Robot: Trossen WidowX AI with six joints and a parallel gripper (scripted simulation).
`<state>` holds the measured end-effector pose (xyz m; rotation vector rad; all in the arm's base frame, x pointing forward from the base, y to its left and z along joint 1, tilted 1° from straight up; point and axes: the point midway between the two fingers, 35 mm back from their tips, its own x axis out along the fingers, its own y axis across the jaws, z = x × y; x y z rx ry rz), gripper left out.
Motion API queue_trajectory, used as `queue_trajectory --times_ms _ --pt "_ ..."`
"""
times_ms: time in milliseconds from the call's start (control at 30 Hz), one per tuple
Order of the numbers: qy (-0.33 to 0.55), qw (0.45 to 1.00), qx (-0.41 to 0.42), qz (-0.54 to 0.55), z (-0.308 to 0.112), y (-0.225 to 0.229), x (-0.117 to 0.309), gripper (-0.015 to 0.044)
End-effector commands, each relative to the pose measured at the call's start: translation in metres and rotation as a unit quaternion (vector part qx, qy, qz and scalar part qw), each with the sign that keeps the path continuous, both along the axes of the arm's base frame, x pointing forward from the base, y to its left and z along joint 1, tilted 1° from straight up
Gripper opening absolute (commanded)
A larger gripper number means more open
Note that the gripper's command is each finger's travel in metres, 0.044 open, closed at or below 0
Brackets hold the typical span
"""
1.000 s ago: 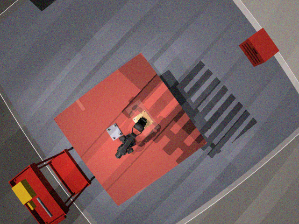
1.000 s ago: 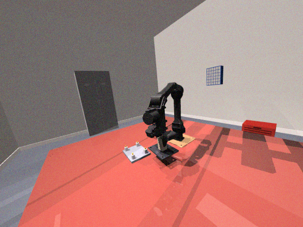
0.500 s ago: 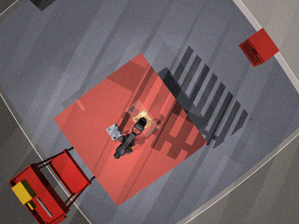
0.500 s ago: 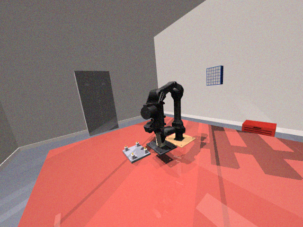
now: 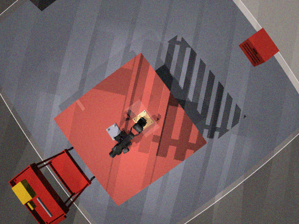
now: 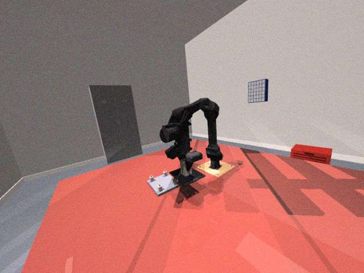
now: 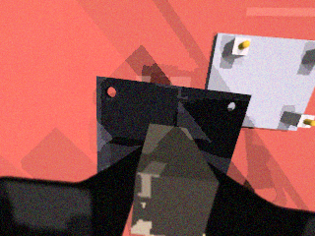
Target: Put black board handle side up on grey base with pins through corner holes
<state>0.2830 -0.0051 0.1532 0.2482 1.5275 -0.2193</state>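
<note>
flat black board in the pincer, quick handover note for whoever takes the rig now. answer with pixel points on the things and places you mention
Pincer (image 6: 185,168) (image 7: 166,153): shut on the square pale handle (image 6: 184,169) (image 7: 172,202) of the flat black board (image 6: 192,177) (image 7: 138,110).
Board: raised above the red table top (image 5: 96,108) (image 6: 117,217) (image 7: 44,64), handle up, beside the light grey four-post base (image 5: 112,131) (image 6: 164,182) (image 7: 266,84).
Done: grasp and lift.
Left: line holes up with gold pins, seat board flat, release, back away.

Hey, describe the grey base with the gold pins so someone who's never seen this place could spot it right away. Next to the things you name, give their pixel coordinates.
Find the big red table top (image 5: 96,108) (image 6: 117,223) and the black robot arm (image 5: 123,142) (image 6: 211,126) standing on it. Beside the arm lies the grey base (image 5: 113,130) (image 6: 161,182) (image 7: 261,84), a pale, flat slab. Unlike the tan plate (image 5: 147,124) (image 6: 217,173) under the arm, it carries upright posts with gold tips.
</note>
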Motion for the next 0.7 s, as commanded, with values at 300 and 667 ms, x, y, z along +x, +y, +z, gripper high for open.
queue_trajectory --times_ms 300,667 --pt "0.001 1.000 0.000 0.005 0.001 -0.028 0.013 0.0000" --pt "0.001 1.000 -0.001 0.007 0.001 -0.053 0.020 0.0000"
